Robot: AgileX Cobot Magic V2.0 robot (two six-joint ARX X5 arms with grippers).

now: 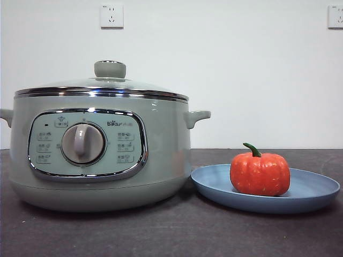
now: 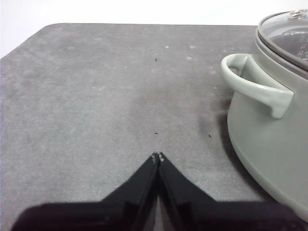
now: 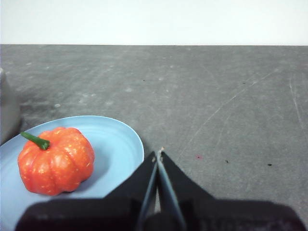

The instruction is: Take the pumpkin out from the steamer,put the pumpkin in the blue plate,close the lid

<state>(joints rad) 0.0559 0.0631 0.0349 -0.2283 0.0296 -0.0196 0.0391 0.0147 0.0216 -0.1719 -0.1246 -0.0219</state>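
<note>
Pumpkin (image 1: 260,174) sits upright in the blue plate (image 1: 316,194) beside the steamer (image 1: 161,155); the lid (image 1: 110,80) rests seated on the pot; left gripper (image 2: 158,156) and right gripper (image 3: 159,153) hang pinched together, empty; nothing seems left but keeping both arms clear.

Pale sage-green steamer (image 1: 161,155) with chrome rim, chrome-framed control panel (image 1: 87,144) and grey dial (image 1: 83,143); faint grey print on the buttons. Lid (image 1: 102,88) banded in chrome, topped by a pale green knob (image 1: 110,69). Orange-red pumpkin (image 1: 260,174), ribbed, finely speckled with lighter flecks, curved green stem (image 1: 252,149). Matte light-blue plate (image 1: 316,190). Dark grey table (image 1: 177,230), scuffed with pale marks. White wall (image 1: 241,64) with white sockets (image 1: 111,16). Black left gripper (image 2: 158,157) and black right gripper (image 3: 158,152).
</note>
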